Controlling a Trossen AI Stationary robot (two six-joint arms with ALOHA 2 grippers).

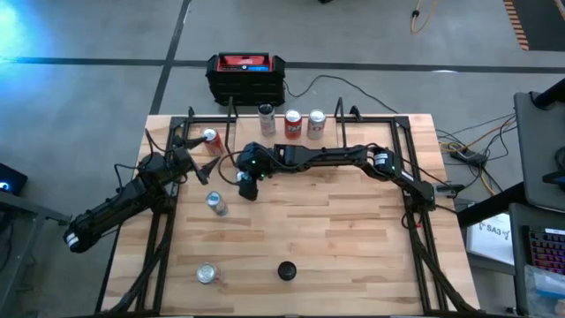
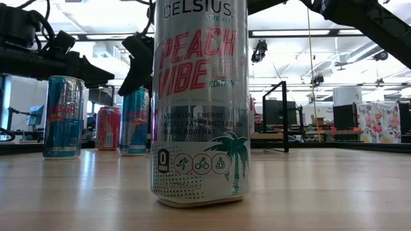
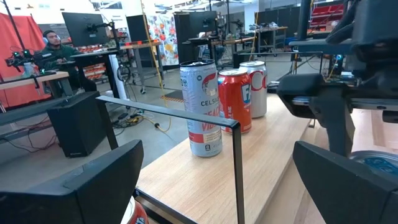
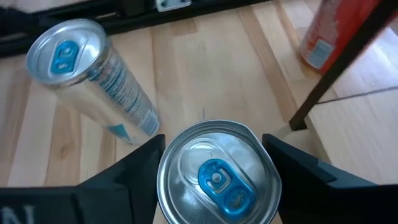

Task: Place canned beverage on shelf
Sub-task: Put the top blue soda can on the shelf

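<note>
While upright on the table, near the shelf front, stands pinched between right gripper fingers: silver can. Pressed on both sides, narrow grip, blue tab flat, top sealed, contents unseen. Not on shelf. Beside it, second silver can, also sealed, apart from fingers. On shelf: row of three cans, upright, tops shut. Behind shelf, black-and-red box, inside not visible. Left gripper at shelf's left end, fingers spread wide, holding nothing, red can just beside.
</note>
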